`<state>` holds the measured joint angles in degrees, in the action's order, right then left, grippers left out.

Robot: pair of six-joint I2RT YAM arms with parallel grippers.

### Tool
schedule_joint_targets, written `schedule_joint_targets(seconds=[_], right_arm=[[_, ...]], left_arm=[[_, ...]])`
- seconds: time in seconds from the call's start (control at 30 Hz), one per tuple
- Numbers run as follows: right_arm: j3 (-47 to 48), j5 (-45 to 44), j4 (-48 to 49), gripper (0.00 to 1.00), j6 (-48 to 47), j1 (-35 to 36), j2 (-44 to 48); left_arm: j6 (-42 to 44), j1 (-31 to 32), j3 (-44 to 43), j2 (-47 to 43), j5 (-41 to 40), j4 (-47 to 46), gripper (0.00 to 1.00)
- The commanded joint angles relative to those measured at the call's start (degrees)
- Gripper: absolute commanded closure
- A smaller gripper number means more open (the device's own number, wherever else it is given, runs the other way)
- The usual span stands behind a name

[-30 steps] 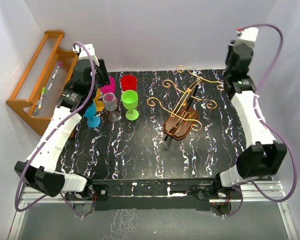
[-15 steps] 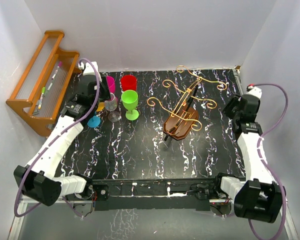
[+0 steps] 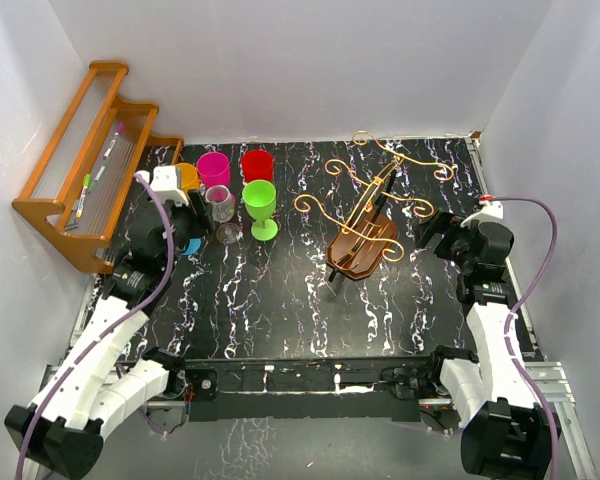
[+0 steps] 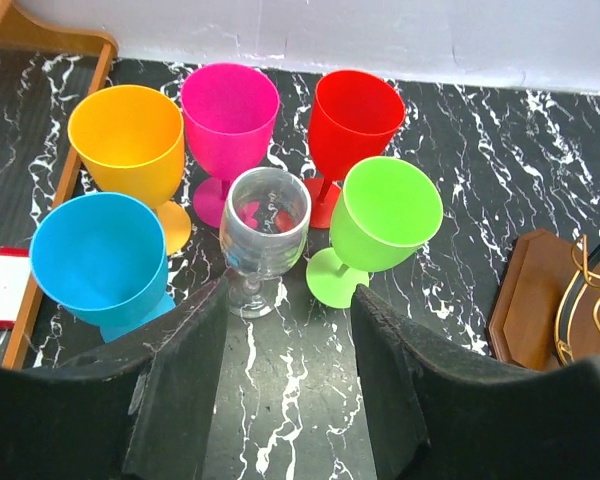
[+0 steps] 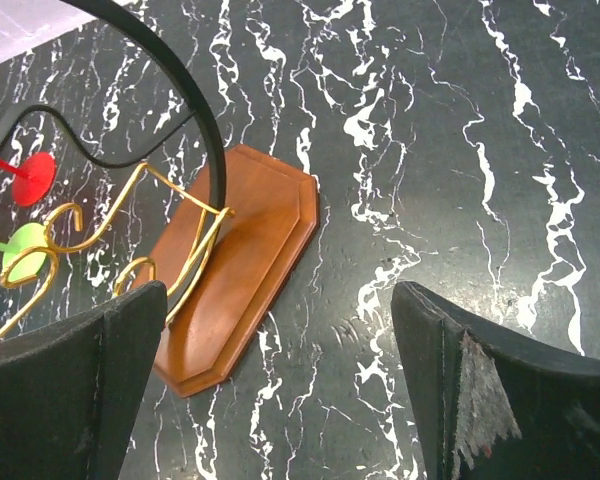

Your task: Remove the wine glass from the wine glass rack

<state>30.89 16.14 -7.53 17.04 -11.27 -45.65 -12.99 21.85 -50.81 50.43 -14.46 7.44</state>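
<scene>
The clear wine glass stands upright and empty on the black marbled table, off the wine glass rack, which sits at its 3 o'clock. Around the glass are five empty goblets: orange goblet at 10 o'clock, pink goblet at 11, red goblet at 1, green goblet at 3, blue goblet at 8. The wooden shelf at the table's 10 o'clock holds thin sticks, perhaps markers, too small to be sure.

My left gripper is parted and grasps nothing, the glass just beyond its tips at 12 o'clock. My right gripper is spread wide and bare, the rack's brown base at its 10 o'clock.

A second ago my left arm reached over the goblets; it has drawn back toward 6 o'clock. My right arm has come down from the far corner to the rack's 3 o'clock, its jaws wider
</scene>
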Motion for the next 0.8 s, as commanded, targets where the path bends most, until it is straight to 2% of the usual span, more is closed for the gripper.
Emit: schedule_joint_targets(seconds=[0.0, 0.1, 0.23, 0.33, 0.53, 0.77], right_arm=[[-0.22, -1.92, 3.93, 0.01, 0.11, 0.11, -1.87], [-4.94, 0.78, 8.57, 0.01, -0.60, 0.06, -0.11], [-10.38, 6.53, 15.25, 0.01, -2.45, 0.08, 7.71], [-12.60, 2.85, 14.98, 0.01, -3.86, 0.10, 11.18], [-11.86, -3.19, 13.46, 0.01, -3.99, 0.11, 9.89], [-13.84, -0.97, 14.49, 0.01, -4.64, 0.08, 12.90]], left_arm=[[1.91, -0.13, 3.29, -5.59, -1.92, -3.13, 0.49], [2.55, -0.14, 4.70, -7.58, -2.97, -2.01, 0.49], [2.38, -0.14, 6.42, -9.31, -3.48, -2.13, 0.49], [2.21, -0.14, 7.09, -9.46, -2.57, -2.71, 0.49], [2.18, -0.14, 6.95, -8.91, -2.01, -2.57, 0.49], [2.27, -0.13, 7.37, -9.93, -3.28, -1.56, 0.49]])
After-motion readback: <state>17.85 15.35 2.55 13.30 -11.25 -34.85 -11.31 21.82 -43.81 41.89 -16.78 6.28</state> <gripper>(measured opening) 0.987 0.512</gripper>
